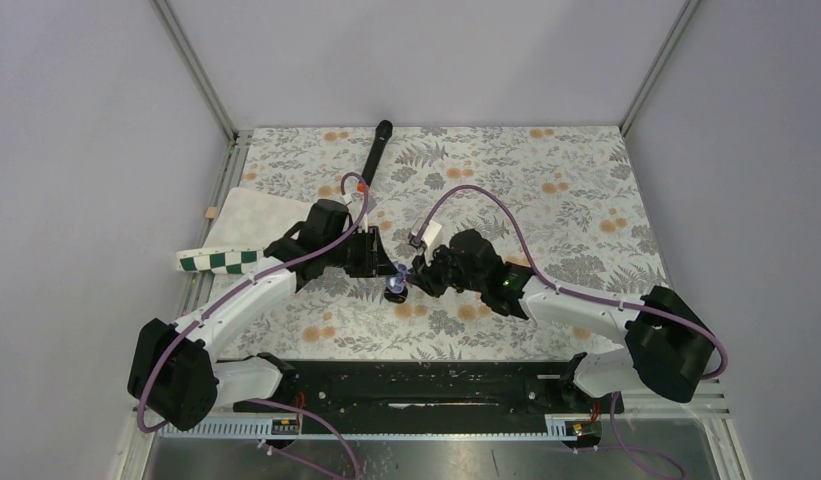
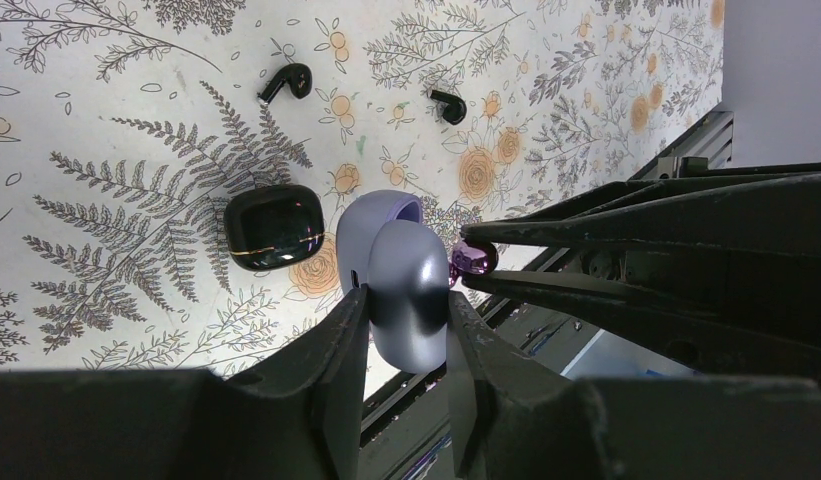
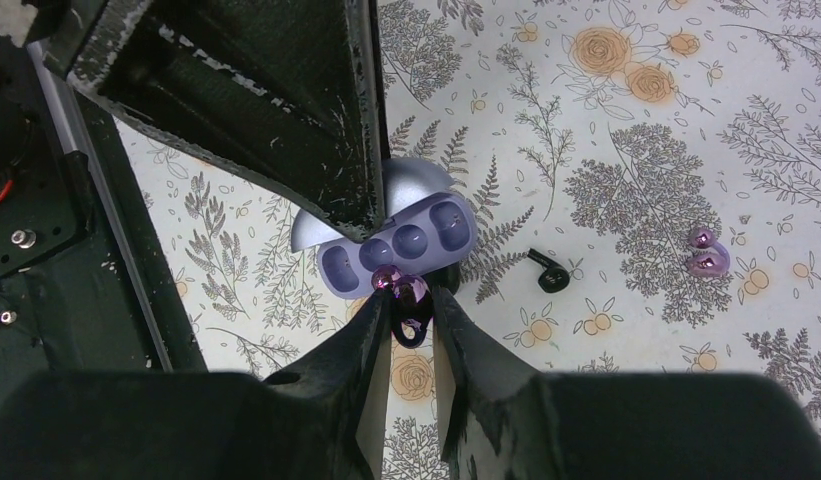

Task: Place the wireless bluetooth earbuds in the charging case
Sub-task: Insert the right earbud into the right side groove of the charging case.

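My left gripper (image 2: pixel 406 322) is shut on a lavender charging case (image 2: pixel 406 280), which it holds off the floral table with its lid open. From the right wrist, the case (image 3: pixel 426 225) shows its wells facing up. My right gripper (image 3: pixel 411 308) is shut on a glossy purple earbud (image 3: pixel 406 292), which sits right at the near rim of the case, also seen as the purple earbud (image 2: pixel 474 258) beside the case. A second purple earbud (image 3: pixel 706 255) lies on the table. A black case (image 2: pixel 274 227) and two black earbuds (image 2: pixel 287 82) (image 2: pixel 448 106) lie on the cloth beyond.
Both grippers meet at the table's middle (image 1: pixel 398 282). A black rod (image 1: pixel 376 150) lies at the back. A white pad (image 1: pixel 256 215) and a green checkered strip (image 1: pixel 221 261) sit at the left edge. Walls close in the sides and back.
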`<state>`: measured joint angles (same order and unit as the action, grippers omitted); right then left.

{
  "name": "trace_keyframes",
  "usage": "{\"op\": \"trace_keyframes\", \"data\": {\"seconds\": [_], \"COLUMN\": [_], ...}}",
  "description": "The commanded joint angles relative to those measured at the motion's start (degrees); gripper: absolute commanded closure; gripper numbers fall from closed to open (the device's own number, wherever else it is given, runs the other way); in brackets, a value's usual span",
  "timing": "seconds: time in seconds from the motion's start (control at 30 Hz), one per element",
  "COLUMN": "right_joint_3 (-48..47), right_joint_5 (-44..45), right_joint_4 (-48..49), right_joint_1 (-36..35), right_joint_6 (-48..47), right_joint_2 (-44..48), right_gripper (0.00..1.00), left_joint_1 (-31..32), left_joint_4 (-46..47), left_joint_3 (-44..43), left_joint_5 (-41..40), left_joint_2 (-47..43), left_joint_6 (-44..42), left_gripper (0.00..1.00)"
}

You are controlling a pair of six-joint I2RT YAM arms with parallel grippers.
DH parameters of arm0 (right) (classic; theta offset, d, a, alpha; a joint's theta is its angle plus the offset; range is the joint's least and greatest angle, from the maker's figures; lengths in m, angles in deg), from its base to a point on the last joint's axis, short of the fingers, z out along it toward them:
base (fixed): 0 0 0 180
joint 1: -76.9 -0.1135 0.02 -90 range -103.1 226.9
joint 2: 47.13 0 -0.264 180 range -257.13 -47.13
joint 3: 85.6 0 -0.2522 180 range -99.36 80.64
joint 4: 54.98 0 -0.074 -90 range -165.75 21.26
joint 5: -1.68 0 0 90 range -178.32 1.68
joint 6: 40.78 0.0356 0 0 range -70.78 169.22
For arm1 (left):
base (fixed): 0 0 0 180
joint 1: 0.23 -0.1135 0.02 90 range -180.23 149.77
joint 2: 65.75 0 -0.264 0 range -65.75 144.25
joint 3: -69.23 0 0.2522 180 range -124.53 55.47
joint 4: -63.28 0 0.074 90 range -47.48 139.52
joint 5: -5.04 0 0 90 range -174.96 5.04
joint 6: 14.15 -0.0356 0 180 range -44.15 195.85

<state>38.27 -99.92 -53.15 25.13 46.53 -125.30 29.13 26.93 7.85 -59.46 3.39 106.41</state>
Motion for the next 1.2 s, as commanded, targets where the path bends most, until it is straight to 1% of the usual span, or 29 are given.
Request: {"op": "trace_keyframes", "data": {"seconds": [0.0, 0.47, 0.8, 1.17], "right_joint_3": [-2.9, -4.6, -5.0, -7.4], "right_joint_5": [0.1, 1.1, 1.7, 0.7], "right_joint_4": [2.8, 2.1, -0.5, -3.2], "right_joint_1": [0.8, 0.9, 0.9, 0.8], "right_joint_6": [1.0, 0.2, -2.0, -2.0], "right_joint_2": [-0.6, -2.7, -2.3, -3.5], "right_gripper": [0.83, 0.83, 0.83, 0.83], "left_joint_1": [0.3, 0.8, 0.9, 1.3], "left_joint_4": [2.8, 2.8, 2.5, 2.5], "left_joint_3": [-1.9, -2.1, -2.4, -2.4], "left_joint_5": [1.6, 1.3, 1.2, 1.1], "left_joint_2": [-0.4, -0.9, -0.7, -0.2], "left_joint_6": [0.6, 1.1, 1.0, 0.9], "left_gripper": [1.00, 1.00, 1.00, 1.00]}}
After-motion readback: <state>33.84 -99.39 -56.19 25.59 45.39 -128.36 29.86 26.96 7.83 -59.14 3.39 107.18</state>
